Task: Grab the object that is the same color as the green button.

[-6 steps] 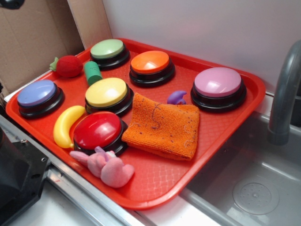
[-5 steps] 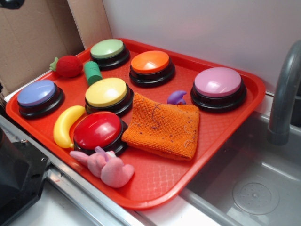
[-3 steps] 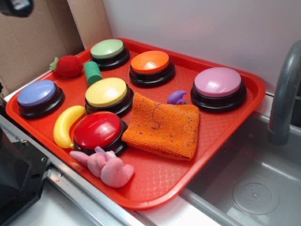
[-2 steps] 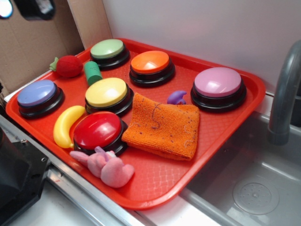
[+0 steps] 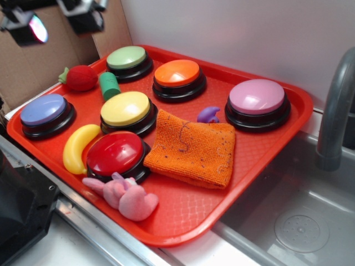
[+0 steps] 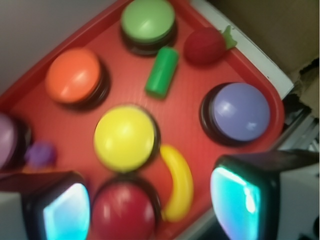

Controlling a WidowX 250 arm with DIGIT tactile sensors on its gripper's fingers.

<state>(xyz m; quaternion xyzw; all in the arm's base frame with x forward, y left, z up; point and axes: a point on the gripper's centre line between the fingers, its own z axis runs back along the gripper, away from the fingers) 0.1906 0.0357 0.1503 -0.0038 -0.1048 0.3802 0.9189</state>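
Observation:
The object, a small dark-green cylinder (image 5: 109, 85), lies on the red tray (image 5: 266, 149) between the green button (image 5: 127, 57) and the yellow button (image 5: 125, 108). My gripper (image 5: 55, 25) hangs high at the top left, well above and left of the cylinder. It is open, with nothing between its fingers. The wrist view looks down on the tray. There the cylinder (image 6: 162, 72) lies just below the green button (image 6: 148, 21), far ahead of the gripper (image 6: 152, 207), whose pale fingertips (image 6: 240, 200) frame the red button and the banana.
The tray also carries a strawberry (image 5: 80, 77), a blue button (image 5: 43, 110), an orange button (image 5: 177, 73), a pink button (image 5: 257, 97), a red button (image 5: 115, 153), a banana (image 5: 76, 147), an orange cloth (image 5: 194, 147) and a pink plush toy (image 5: 126, 197). A faucet (image 5: 335, 105) and sink stand at the right.
The gripper has come into the exterior view at the top left and moved right and down. Nothing on the tray has moved.

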